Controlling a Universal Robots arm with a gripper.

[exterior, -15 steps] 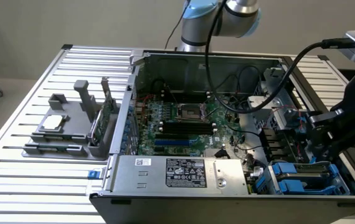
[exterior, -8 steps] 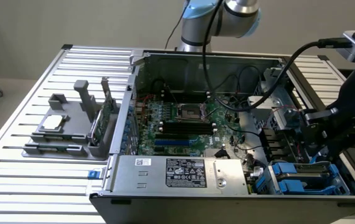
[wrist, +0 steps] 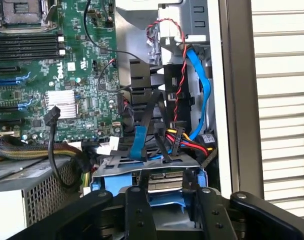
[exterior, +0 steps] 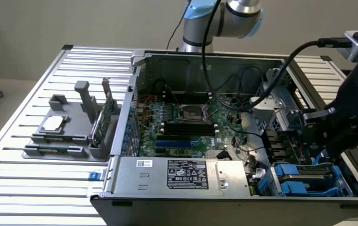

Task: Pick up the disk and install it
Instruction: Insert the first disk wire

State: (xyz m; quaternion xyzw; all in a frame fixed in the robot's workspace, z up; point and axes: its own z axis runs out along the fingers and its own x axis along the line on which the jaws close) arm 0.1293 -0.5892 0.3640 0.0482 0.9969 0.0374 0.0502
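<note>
Disk (wrist: 164,180), flat grey metal in blue plastic frame, between jaws of matte black claw (wrist: 170,195), bottom centre; near end hidden.

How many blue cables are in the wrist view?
2 blue cables. One runs beside the red-black wires by the case wall; a flat one hangs among black cables near the disk. More may be hidden.

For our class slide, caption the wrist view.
Black gripper at the silver-grey, blue-framed disk inside the open metal computer case.

Silver-blue arm (exterior: 229,19), black screw-studded gripper (wrist: 169,194), black cable (exterior: 207,56).
</note>
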